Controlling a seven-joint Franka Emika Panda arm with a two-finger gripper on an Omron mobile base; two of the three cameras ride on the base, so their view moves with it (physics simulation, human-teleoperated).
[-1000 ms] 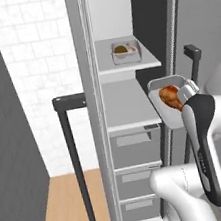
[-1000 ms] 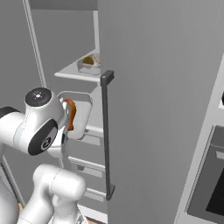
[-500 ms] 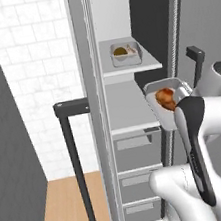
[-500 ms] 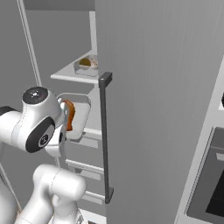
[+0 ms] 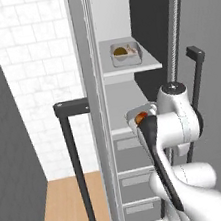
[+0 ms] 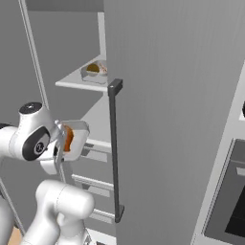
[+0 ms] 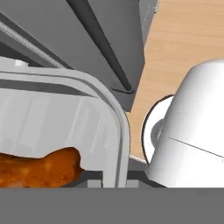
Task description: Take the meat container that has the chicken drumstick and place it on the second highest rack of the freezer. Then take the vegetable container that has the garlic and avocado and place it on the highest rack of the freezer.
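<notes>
Placement of the meat container (image 6: pixel 76 139) was the step you had in hand: it sat tilted in the hand (image 6: pixel 60 146) in front of the open freezer (image 5: pixel 132 104), the chicken drumstick (image 7: pixel 37 168) inside it, near the bare shelf above the drawers. I could not tell how the fingers stood, though the tray hung from them. By my judgement, you next needed to level it and slide it onto that shelf, below the vegetable container (image 5: pixel 125 53).
</notes>
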